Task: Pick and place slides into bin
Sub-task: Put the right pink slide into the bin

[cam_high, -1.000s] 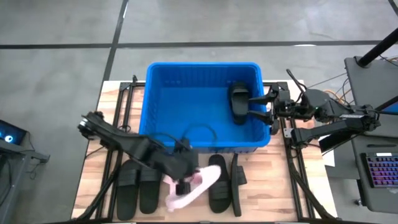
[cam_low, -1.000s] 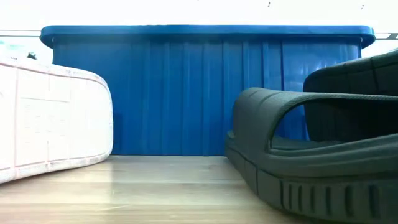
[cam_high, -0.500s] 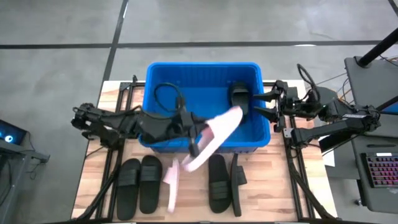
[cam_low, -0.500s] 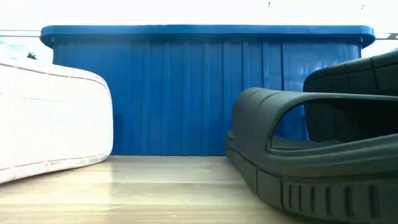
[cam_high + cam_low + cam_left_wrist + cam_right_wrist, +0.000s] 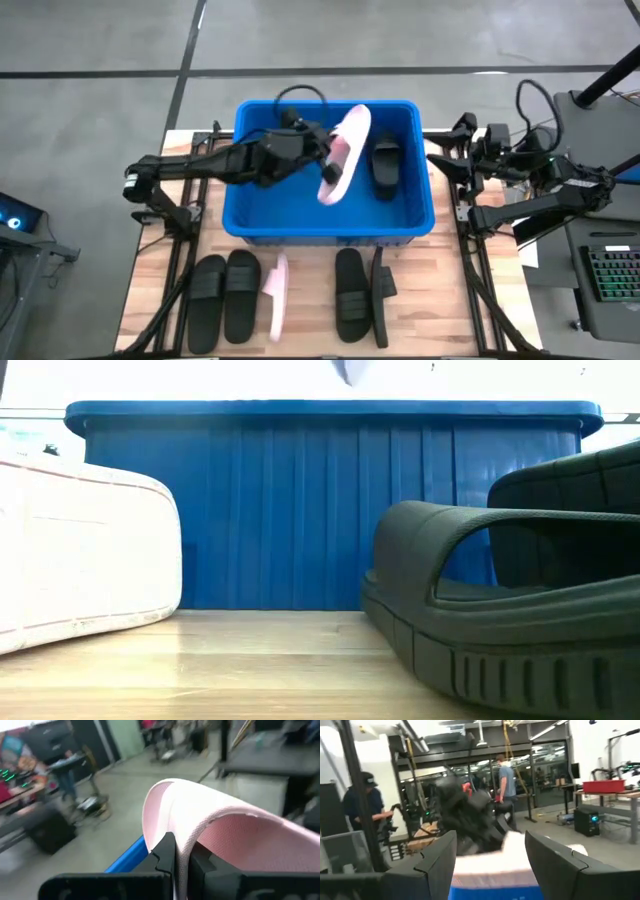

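Left gripper (image 5: 322, 158) reaching over the blue bin (image 5: 250, 215) from its left side, fingers (image 5: 167, 852) clenched on the strap edge of a pale pink slide (image 5: 345, 150); slide held in the air above the bin's far middle, tilted, toe end toward the far wall; in the left wrist view, strap pinched between the two dark fingers, blue rim just beyond. Right gripper (image 5: 440, 165) parked just outside the bin's right wall, fingers (image 5: 437, 862) partly open, holding nothing. Inside the bin, one black slide (image 5: 386, 165) lying against the right part of the floor, just beside the raised pink one. On the wooden tabletop (image 5: 420, 320) in front of the bin: a pair of black slides (image 5: 224, 300) at left, a second pale pink slide (image 5: 276, 300) standing on its edge next to them, another black slide (image 5: 350, 295) lying flat, and one more black slide (image 5: 381, 295) on its edge at right. In the low view, ribbed bin wall (image 5: 300, 510) across the back, pale sole at left, black slide at right. Two people standing in the room behind, seen past the right gripper.
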